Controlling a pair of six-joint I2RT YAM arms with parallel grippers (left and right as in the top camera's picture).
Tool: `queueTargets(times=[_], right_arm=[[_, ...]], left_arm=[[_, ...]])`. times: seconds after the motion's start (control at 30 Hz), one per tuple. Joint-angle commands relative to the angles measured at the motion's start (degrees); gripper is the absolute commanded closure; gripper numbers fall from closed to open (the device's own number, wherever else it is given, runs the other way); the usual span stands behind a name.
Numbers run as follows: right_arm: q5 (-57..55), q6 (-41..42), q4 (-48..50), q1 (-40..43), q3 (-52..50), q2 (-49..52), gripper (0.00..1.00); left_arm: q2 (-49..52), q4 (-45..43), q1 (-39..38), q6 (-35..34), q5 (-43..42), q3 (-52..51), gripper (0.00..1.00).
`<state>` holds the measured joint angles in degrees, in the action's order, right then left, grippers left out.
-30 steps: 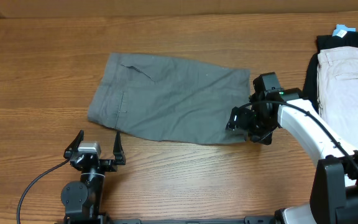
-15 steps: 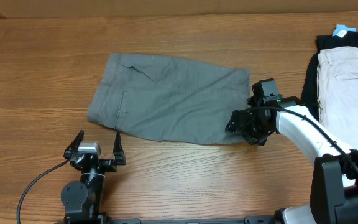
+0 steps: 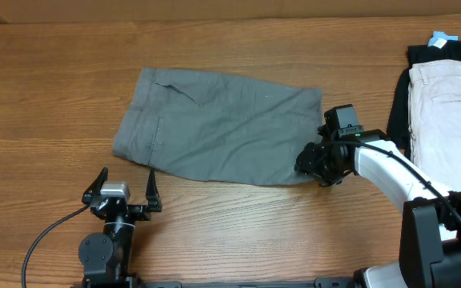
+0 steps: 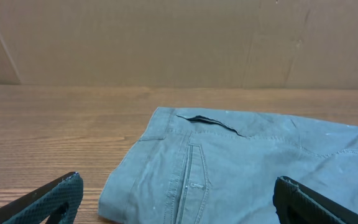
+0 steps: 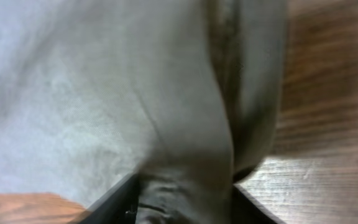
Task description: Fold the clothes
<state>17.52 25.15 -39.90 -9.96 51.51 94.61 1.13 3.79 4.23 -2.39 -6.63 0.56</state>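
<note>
The clothes, a pair of grey shorts, lie flat in the middle of the wooden table, waistband to the left and leg hems to the right. My right gripper sits at the near right hem corner. In the right wrist view its jaws are closed on a bunched fold of the grey fabric, with bare wood to the right. My left gripper rests near the front edge, below the waistband, wide open. In the left wrist view the shorts lie ahead between its spread fingers.
A stack of folded garments sits at the far right edge: a beige piece over a black one with a blue tag. A cardboard wall runs along the back of the table.
The right gripper's jaws have closed from wide apart onto the hem corner of the shorts, and the arm has shifted slightly. The left arm and the shorts have stayed put.
</note>
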Motion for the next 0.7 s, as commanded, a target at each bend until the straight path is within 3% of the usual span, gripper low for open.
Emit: queueTargets(times=[0.0, 0.1, 0.3, 0.67], right_arm=[[0.2, 0.5, 0.6, 0.0, -0.3, 0.0, 0.75], [0.1, 0.6, 0.9, 0.0, -0.3, 0.0, 0.96], [-3.4, 0.4, -1.0, 0.1, 0.8, 0.0, 0.96], [-21.2, 0.4, -32.0, 0.4, 18.1, -0.5, 0.96]], left_arm=[[0.0, 0.0, -0.2, 1.1, -0.4, -0.3, 0.00], [0.0, 0.0, -0.2, 1.1, -0.4, -0.3, 0.00], [0.0, 0.0, -0.2, 1.1, -0.4, -0.3, 0.00], [0.0, 0.0, -0.2, 1.1, -0.4, -0.3, 0.00]])
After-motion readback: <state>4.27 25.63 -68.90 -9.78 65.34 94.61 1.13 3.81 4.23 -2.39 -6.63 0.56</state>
